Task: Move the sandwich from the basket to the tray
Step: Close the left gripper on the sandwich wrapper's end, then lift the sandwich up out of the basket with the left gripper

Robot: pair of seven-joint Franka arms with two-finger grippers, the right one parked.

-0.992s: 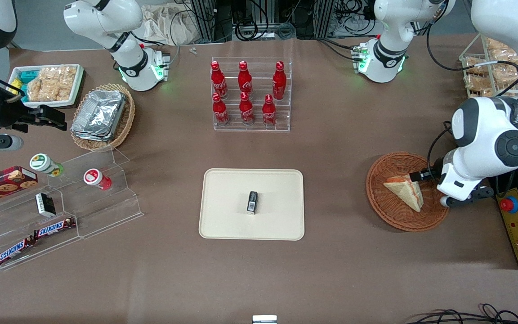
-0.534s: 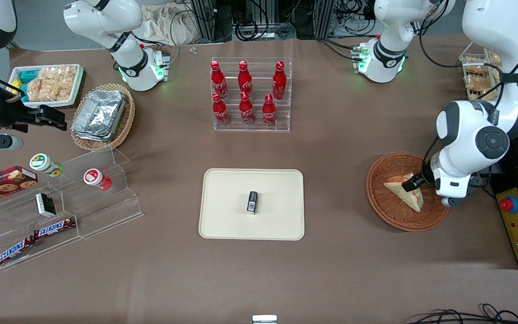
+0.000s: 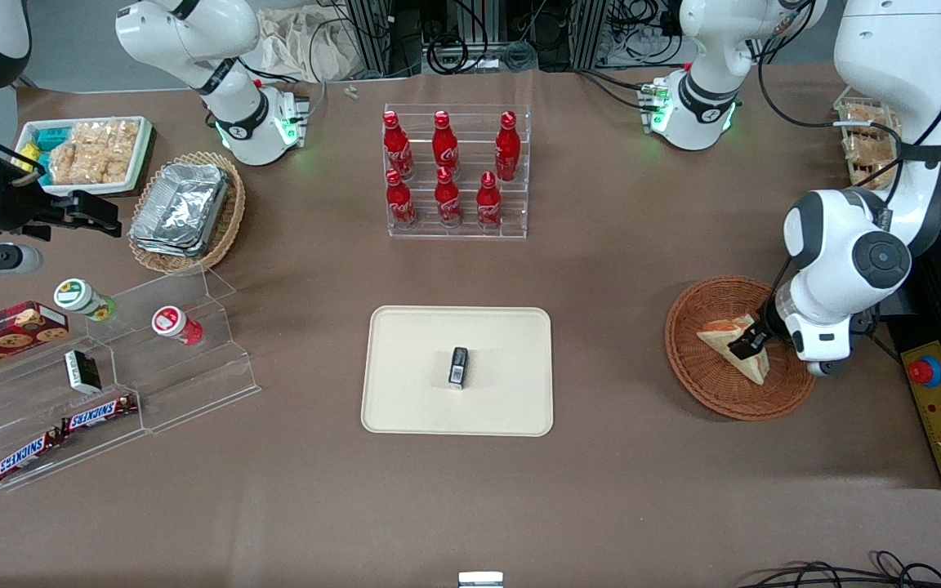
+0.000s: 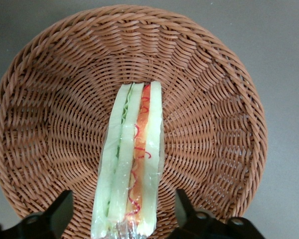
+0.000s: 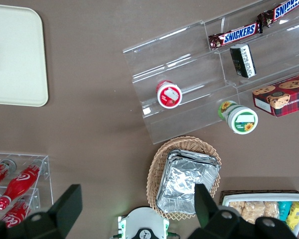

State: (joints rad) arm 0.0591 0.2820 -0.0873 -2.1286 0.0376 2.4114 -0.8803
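Poised over the basket (image 3: 738, 349), the gripper (image 3: 745, 343) is seen with its fingers (image 4: 60, 211) spread apart, one on each side of the sandwich (image 4: 131, 164) and not yet pressed against it. Nothing is clamped. In the wrist view the dark fingertips flank the thick end of the wedge with a gap left on both sides — a stance that seems chosen so that the flat bread faces, not the soft cut edge, will be squeezed when the jaws close.

The sandwich is found inside the round reddish-brown wicker basket, standing on edge with its cut face turned up toward the wrist camera. From the front it is read as a pale triangular wedge lying across the basket's middle, partly covered by the gripper. Seen from above, its layers are plain: white bread on the outside, a green strip along one side, an orange-red strip with thin red curls along the other, all under a clear glossy wrap that is gathered at the thick end.

The tray (image 3: 405, 343) lies well apart, toward the middle of the table, and a small dark packet (image 3: 458, 366) is already resting on it — room is left around that packet for the sandwich.
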